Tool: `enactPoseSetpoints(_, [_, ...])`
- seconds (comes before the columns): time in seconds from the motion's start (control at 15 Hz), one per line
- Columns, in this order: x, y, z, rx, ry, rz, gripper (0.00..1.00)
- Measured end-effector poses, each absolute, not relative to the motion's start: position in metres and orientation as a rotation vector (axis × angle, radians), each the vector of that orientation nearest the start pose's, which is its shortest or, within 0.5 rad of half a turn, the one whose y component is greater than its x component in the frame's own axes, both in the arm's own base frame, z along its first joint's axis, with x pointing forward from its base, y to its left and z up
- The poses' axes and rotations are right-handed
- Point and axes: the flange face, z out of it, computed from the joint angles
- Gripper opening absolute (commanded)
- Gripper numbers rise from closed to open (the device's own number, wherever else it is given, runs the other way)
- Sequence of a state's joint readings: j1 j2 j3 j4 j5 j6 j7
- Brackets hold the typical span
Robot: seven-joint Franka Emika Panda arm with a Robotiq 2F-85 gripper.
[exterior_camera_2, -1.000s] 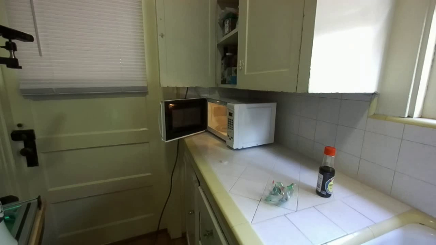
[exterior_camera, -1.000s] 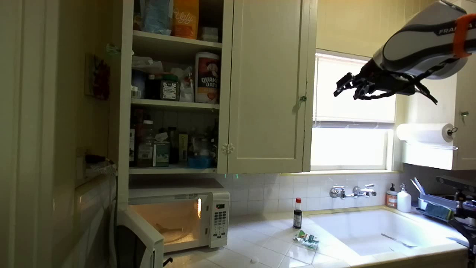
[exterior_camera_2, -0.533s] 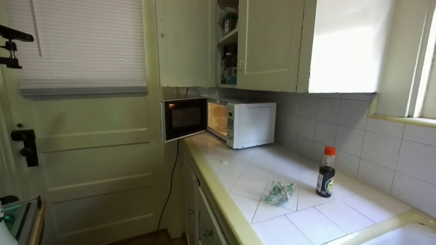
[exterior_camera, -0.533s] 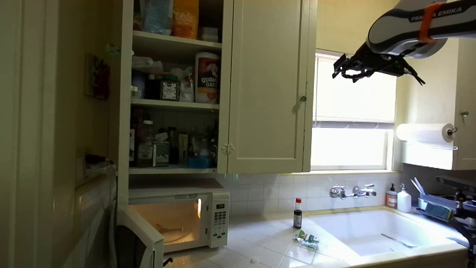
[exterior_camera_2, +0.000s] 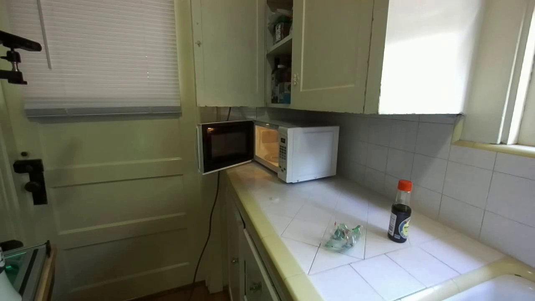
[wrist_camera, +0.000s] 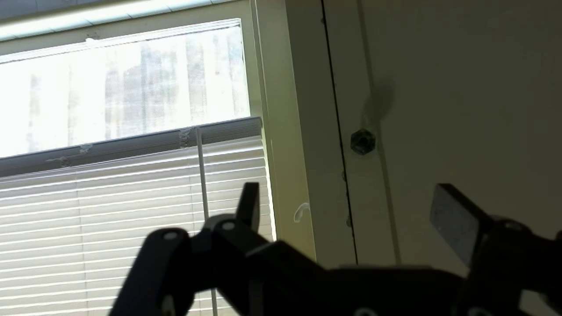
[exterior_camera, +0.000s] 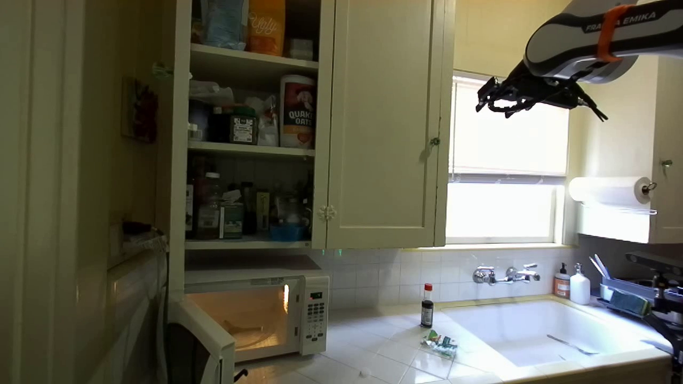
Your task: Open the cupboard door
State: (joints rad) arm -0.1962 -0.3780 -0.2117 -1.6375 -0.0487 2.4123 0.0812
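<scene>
Wrist view, inverted: nearest was the gripper (wrist_camera: 347, 195), its fingers (wrist_camera: 456, 224) spread wide and holding nothing. Beyond them, with no contact, was the small knob (wrist_camera: 362, 141) of the cupboard door (wrist_camera: 474, 109); from side to side it fell within the span of the fingers, but it was not in line with their tips. In an exterior view the arm (exterior_camera: 576, 45) extended from the right, with the gripper to the right of the knob. The cupboard door stood left of the gripper, with the knob near its right edge and what appeared to be a hinge (exterior_camera: 326, 213) at its left. In both exterior views it was found closed against its frame (exterior_camera: 448, 80). To its left, set farther in, well-filled shelves (exterior_camera: 251, 149) were exposed. Farthest, behind the gripper, was the window (exterior_camera: 507, 213).

Assessment: the step in hand was judged to be the approach to the knob, with grasp and opening not yet begun. The next move called for carrying the gripper left and farther in, probably lower as well, until the fingers straddled the knob; then gripping it and drawing the cupboard door toward the near side, letting it swing round to the left
</scene>
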Motion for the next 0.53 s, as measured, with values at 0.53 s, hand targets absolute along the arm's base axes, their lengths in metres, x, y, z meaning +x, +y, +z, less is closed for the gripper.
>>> enactPoseSetpoints(0.53, [0.407,-0.219,0.888,-2.683,0.749,-1.773,1.00])
